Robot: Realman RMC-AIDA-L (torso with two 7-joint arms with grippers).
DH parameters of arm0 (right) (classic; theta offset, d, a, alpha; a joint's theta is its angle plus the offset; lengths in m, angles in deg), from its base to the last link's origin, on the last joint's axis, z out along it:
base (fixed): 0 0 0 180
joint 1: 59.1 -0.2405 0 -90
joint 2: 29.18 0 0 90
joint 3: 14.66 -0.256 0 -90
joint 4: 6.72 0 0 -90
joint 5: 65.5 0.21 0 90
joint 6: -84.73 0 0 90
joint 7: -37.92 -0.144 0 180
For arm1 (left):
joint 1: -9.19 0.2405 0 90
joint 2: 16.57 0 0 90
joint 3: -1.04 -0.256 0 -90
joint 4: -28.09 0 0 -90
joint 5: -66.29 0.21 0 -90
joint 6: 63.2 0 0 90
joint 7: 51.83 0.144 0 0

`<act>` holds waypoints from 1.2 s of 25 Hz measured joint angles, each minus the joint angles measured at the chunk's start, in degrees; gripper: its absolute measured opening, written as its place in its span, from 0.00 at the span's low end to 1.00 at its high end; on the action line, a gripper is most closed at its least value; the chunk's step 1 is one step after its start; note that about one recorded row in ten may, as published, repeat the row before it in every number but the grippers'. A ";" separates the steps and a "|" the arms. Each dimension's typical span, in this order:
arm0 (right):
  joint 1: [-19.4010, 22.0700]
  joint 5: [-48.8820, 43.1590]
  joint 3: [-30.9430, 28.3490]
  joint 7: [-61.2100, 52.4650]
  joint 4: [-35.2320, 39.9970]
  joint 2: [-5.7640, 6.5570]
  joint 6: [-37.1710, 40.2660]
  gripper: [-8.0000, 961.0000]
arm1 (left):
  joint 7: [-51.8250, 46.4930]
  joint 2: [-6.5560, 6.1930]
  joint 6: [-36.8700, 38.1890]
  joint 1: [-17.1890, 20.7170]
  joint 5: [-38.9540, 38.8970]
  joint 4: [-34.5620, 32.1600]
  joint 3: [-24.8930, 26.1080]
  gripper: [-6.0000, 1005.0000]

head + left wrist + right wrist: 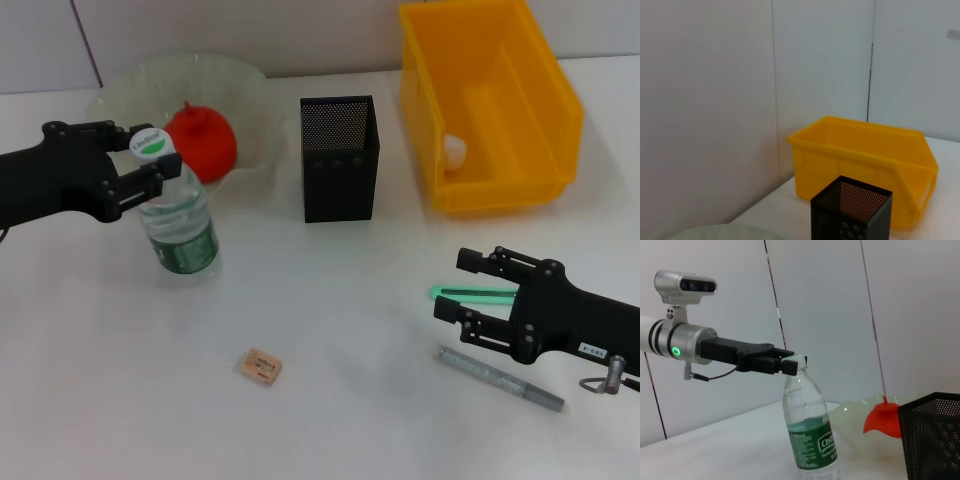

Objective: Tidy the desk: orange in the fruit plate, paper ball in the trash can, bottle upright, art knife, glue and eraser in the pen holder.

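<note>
A clear bottle (180,225) with a green label stands upright on the table at the left; it also shows in the right wrist view (807,440). My left gripper (140,160) is shut on its neck just under the white cap, as the right wrist view (792,362) also shows. A red-orange fruit (203,142) lies in the glass plate (240,85). My right gripper (452,287) is open well above the table, and a thin green stick (478,294) lies on the table. A grey art knife (500,378) lies in front of it. A tan eraser (260,366) lies at the front centre.
A black mesh pen holder (338,158) stands at the centre back, also seen in the left wrist view (852,210). A yellow bin (520,190) at the back right holds a white paper ball (455,150). The bottle is close in front of the plate.
</note>
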 joint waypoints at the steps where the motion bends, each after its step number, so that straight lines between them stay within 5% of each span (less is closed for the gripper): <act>1: 0.00 -0.02 0.00 0.00 -0.01 0.00 -0.04 0.74 | 0.15 0.00 0.00 0.01 0.00 0.00 -0.40 0.43; 11: 0.00 -0.21 0.00 0.00 -0.18 0.00 -0.11 0.74 | 0.31 0.10 -0.01 -0.05 -0.09 -0.01 -1.18 0.44; 22: 0.52 -0.09 -0.16 0.13 -0.18 0.00 0.01 0.74 | 0.73 0.13 0.56 0.22 -1.45 -0.92 -1.17 0.67; 30: 0.70 0.00 -2.17 0.45 -0.22 0.00 0.69 0.73 | 14.15 0.22 8.20 6.09 -15.85 -0.98 -1.19 0.81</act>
